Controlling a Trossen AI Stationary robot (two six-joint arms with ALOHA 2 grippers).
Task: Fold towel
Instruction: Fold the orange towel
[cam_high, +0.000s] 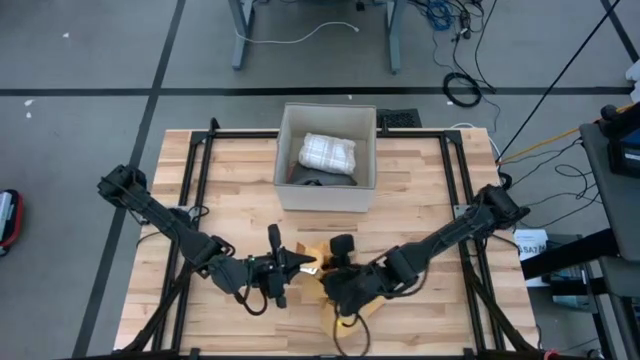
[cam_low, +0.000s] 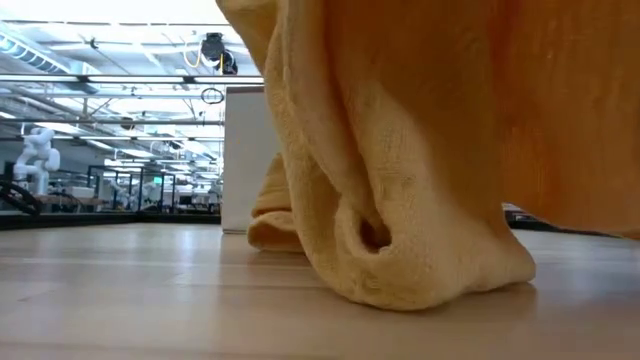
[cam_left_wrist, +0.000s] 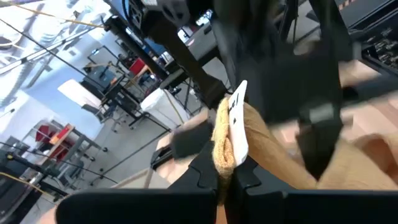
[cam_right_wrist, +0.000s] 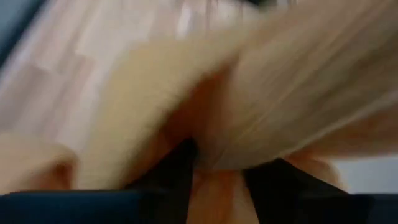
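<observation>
The folding is looking barely begun: the one orange towel (cam_low: 420, 150) is hanging bunched above the near edge of the surface (cam_high: 230, 165), its lower end resting in a heap. The left hand (cam_left_wrist: 225, 163) is pinching a tagged edge; the right hand (cam_right_wrist: 217, 171) is closing on cloth. One box (cam_high: 327, 195) is sitting behind, holding one white bundle (cam_high: 328, 152).

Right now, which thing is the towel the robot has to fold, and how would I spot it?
Find the wooden table and the white box at its far middle. Look nearer than the box, where the two dark arms meet: the towel is bunched up there. It is the only soft, yellow-orange thing; the cloth in the box is white and dark grey.
</observation>
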